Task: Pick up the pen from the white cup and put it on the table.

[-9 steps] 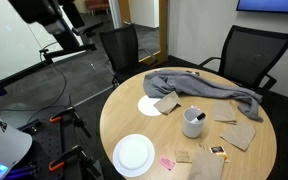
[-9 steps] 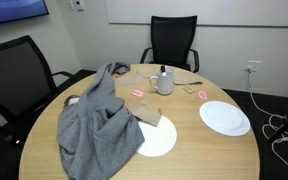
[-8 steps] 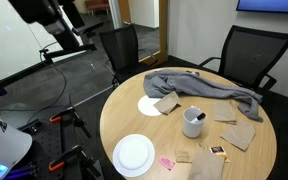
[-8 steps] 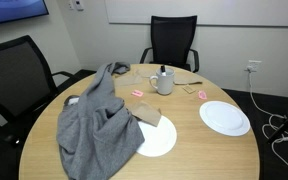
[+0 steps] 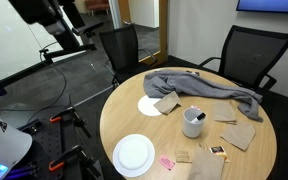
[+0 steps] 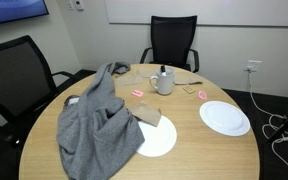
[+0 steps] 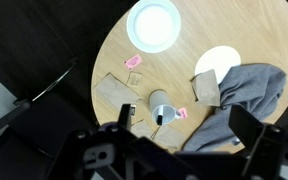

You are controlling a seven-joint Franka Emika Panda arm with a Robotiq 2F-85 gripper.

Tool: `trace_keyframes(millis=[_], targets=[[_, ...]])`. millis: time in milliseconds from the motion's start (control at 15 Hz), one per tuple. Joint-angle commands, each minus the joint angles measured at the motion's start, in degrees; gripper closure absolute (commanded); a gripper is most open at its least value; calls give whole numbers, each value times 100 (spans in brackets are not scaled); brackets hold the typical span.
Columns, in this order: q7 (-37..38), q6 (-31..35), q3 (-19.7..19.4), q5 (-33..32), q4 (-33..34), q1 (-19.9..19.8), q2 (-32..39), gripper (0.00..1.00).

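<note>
The white cup (image 5: pixel 193 123) stands on the round tan table (image 5: pixel 124 115), well in from the edge. It also shows in the other exterior view (image 6: pixel 164 82) and in the wrist view (image 7: pixel 162 108). The pen (image 6: pixel 162 70) stands in the cup, its dark end sticking out above the rim; from above it is a short dark stick (image 7: pixel 159 119) inside the cup. My gripper (image 7: pixel 184 121) is open and empty, high above the table, with the cup between its fingers in the wrist view. The arm (image 5: pixel 56 22) hangs off the table's side.
A grey cloth (image 5: pixel 199 86) lies crumpled beside the cup. There are two white plates (image 5: pixel 134 154) (image 5: pixel 151 104), brown napkins (image 5: pixel 237 133) and small pink items (image 7: pixel 134 62) on the table. Black chairs (image 5: pixel 246 52) (image 6: pixel 172 42) stand around it.
</note>
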Motion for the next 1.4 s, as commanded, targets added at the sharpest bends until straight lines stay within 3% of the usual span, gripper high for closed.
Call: trace_keyframes(millis=[0, 1333], targets=[[15, 206, 14, 155, 139, 18, 353, 0], [73, 2548, 219, 474, 1021, 157, 3198, 0]])
